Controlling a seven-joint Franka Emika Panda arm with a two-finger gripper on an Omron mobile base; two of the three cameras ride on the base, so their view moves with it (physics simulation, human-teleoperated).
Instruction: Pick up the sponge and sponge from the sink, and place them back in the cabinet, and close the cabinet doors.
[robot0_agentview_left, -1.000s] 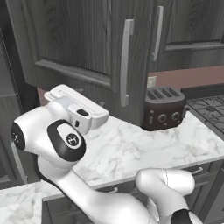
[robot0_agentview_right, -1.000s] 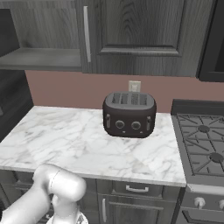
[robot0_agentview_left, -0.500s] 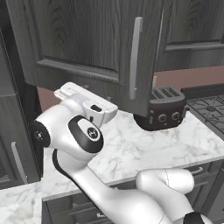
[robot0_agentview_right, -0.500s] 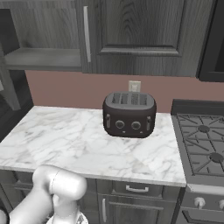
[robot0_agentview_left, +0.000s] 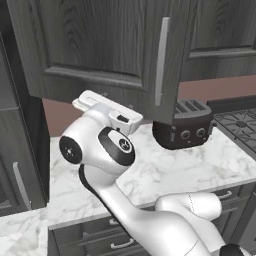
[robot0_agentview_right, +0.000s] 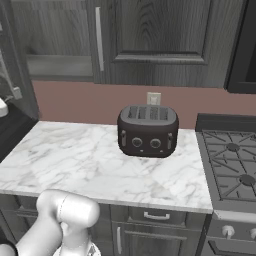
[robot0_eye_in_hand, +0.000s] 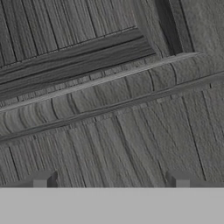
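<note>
One door (robot0_agentview_left: 105, 50) has swung further shut; my gripper (robot0_eye_in_hand: 111, 181), spread wide and empty, probably presses its panel — closing stage.

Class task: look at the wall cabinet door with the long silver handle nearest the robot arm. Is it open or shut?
Open. In the left base view the cabinet door swings out over the counter, its handle hanging in front of the toaster.

The swung-out cabinet door (robot0_agentview_left: 105, 50) runs past the top edge of the left base view and covers the upper part of the toaster (robot0_agentview_left: 185, 131). The gripper (robot0_eye_in_hand: 111, 181) shows only its fingertips (robot0_eye_in_hand: 41, 179) above the hand view's bottom band, door grain blurred behind.
</note>
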